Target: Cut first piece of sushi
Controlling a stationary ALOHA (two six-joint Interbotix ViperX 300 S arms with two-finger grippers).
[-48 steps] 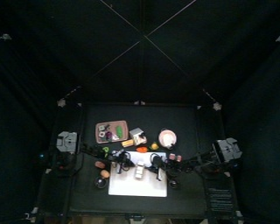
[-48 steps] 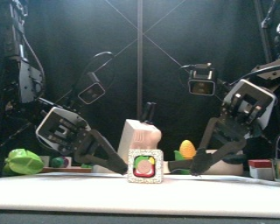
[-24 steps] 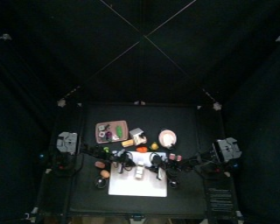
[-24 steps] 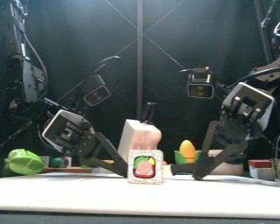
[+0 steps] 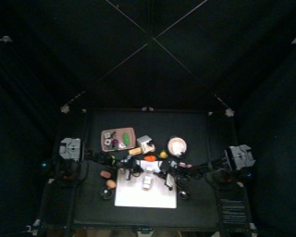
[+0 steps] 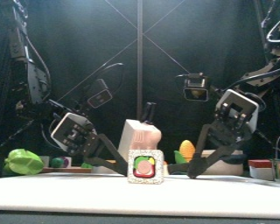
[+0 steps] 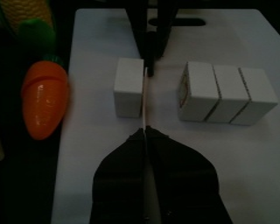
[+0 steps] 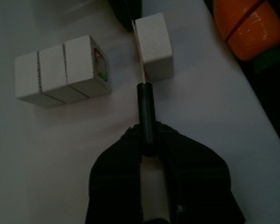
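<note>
First slice parted, blade at the gap

On the white board (image 7: 90,188) the sushi (image 7: 227,94) lies crosswise; our left tool (image 7: 149,149) pinches the knife (image 7: 147,52) along the cut beside the separated piece (image 7: 129,86); our right tool (image 8: 149,166) grips the knife's black handle.

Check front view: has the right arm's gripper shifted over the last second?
Yes. The right gripper has swung inward, toward the sushi piece standing at the middle, which has stayed put. Its gap to that piece has narrowed.
</note>
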